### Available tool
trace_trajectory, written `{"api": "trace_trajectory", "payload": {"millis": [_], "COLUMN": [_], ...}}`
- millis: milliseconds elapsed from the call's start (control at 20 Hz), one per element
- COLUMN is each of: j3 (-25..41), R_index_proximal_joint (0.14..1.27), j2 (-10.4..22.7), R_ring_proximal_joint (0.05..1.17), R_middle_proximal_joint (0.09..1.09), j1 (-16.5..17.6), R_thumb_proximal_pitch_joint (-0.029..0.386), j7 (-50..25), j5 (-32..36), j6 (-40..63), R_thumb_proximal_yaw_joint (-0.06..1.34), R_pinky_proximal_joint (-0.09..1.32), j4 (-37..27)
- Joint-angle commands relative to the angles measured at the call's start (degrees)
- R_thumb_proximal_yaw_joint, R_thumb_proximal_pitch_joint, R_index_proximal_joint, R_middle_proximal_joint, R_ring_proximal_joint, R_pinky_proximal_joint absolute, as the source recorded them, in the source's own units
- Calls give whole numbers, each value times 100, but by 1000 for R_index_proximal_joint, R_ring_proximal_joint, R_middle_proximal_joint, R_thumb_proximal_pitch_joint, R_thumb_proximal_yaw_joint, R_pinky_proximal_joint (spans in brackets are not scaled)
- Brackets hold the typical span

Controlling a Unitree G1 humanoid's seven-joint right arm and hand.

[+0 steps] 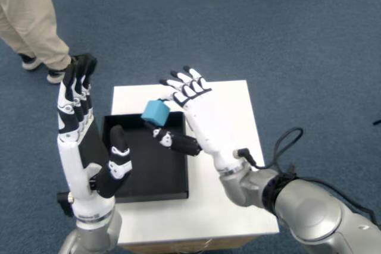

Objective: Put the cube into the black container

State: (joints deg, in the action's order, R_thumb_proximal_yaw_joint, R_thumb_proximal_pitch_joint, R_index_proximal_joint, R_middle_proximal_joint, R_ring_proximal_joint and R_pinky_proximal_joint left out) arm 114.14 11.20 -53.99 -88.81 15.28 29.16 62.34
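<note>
Over the black container's [178, 173] right rim, the right robot hand [199, 117] reaches in from the right, back upward, fingers [181, 81] fanned. Its thumb and a fingertip pinch one blue cube [155, 112], hanging above the container's far right corner. One container, on one white table [238, 194]; the other hand [89, 147] stands upright at the container's left.

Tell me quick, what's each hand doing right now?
Right hand: half open, the blue cube pinched between thumb and a fingertip above the black container.
Left hand: open, fingers straight, holding nothing.
</note>
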Motion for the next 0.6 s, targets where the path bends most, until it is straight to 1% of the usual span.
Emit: {"api": "trace_trajectory", "payload": {"millis": [50,200,300,600], "j3": [-408,-685,-860,-1387], "R_index_proximal_joint": [1111,1105,1105,1113], "j2": [106,96,89,17], "R_ring_proximal_joint": [296,293,292,292], "R_middle_proximal_joint": [407,411,411,414], "j1": [-444,-449,-423,-233], "R_thumb_proximal_pitch_joint": [161,164,163,158], "j7": [-109,283,568,1826], "j5": [-172,-449,-566,-758], "j6": [-266,-552,-723,-1200], "R_thumb_proximal_yaw_joint": [1182,1191,1195,1201], "R_pinky_proximal_joint": [159,147,146,150], "j4": [-199,-492,-566,-311]}}
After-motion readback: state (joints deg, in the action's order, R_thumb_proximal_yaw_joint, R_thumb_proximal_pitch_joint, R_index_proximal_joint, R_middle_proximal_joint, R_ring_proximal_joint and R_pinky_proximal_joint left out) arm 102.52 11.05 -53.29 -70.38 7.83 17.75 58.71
